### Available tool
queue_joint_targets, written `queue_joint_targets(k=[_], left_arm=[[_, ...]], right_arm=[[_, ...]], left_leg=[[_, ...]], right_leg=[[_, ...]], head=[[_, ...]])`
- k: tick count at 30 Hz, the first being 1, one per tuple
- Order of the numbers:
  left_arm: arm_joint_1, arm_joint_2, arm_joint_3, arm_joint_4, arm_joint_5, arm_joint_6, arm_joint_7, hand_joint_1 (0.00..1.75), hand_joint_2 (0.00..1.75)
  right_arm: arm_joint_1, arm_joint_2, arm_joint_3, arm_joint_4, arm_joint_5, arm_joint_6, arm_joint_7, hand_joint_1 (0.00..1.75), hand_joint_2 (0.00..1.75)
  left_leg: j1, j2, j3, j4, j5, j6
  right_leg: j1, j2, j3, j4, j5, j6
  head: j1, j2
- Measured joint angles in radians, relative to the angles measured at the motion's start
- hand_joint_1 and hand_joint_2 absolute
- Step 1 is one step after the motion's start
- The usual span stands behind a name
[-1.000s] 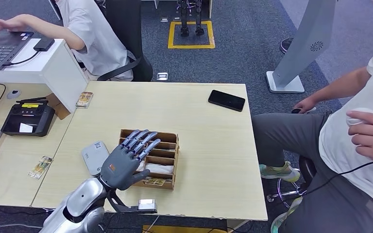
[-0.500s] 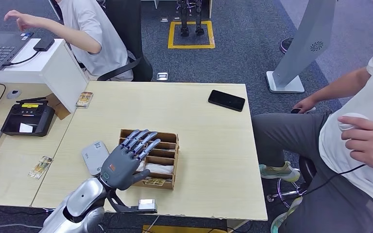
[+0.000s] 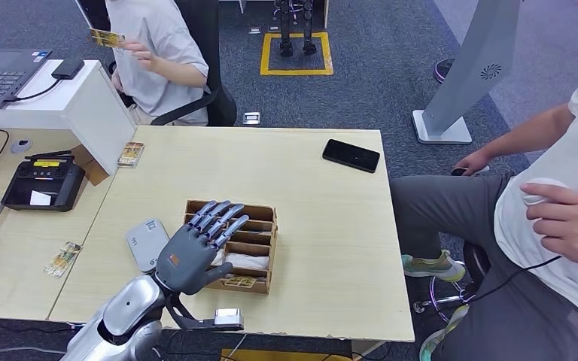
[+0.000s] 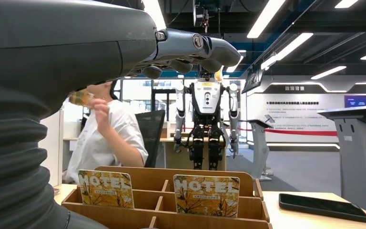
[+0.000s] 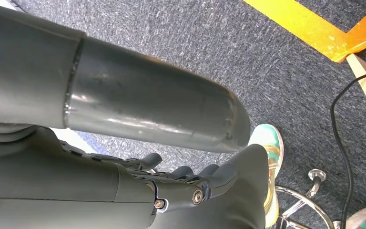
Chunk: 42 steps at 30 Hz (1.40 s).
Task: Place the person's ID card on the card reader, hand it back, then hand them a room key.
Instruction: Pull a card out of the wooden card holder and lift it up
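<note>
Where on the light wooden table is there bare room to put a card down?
The widest bare patch lies between the wooden card box and the black phone, running to the table's right edge. The near left is crowded: the left hand hovers over the box beside the white card reader.

Left hand (image 3: 192, 252) raised, empty, over wooden card box (image 3: 250, 242).
Fingers spread above the box's near-left corner; card reader (image 3: 147, 243) just beside it on table (image 3: 331, 226). Person at far left holds up a card (image 3: 106, 37). Phone (image 3: 351, 155) near far edge.
</note>
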<state>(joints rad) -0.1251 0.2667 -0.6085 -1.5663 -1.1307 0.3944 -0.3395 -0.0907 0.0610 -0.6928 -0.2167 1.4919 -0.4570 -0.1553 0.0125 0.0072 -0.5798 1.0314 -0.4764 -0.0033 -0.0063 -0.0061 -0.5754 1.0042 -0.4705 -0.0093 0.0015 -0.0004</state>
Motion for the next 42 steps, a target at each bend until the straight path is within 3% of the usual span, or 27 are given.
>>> queue_joint_targets(k=[31, 37, 42], left_arm=[[0.000, 0.000, 0.000, 0.000, -0.005, 0.001, 0.005, 0.00, 1.75], [-0.005, 0.003, 0.049, 0.050, -0.137, 0.102, 0.256, 0.00, 1.75], [-0.010, 0.008, 0.085, 0.092, -0.140, 0.120, 0.260, 0.00, 1.75]], right_arm=[[0.000, 0.000, 0.000, 0.000, 0.000, 0.000, 0.000, 0.00, 0.00], [0.004, 0.000, -0.001, 0.000, -0.002, -0.009, 0.007, 0.00, 0.00], [0.006, 0.000, -0.002, 0.000, -0.002, -0.011, 0.007, 0.00, 0.00]], left_leg=[[0.000, 0.000, 0.000, 0.000, 0.000, 0.000], [0.000, 0.000, 0.000, 0.000, 0.000, 0.000], [0.000, 0.000, 0.000, 0.000, 0.000, 0.000]], right_leg=[[0.000, 0.000, 0.000, 0.000, 0.000, 0.000], [0.000, 0.000, 0.000, 0.000, 0.000, 0.000], [0.000, 0.000, 0.000, 0.000, 0.000, 0.000]], head=[[0.000, 0.000], [0.000, 0.000], [0.000, 0.000]])
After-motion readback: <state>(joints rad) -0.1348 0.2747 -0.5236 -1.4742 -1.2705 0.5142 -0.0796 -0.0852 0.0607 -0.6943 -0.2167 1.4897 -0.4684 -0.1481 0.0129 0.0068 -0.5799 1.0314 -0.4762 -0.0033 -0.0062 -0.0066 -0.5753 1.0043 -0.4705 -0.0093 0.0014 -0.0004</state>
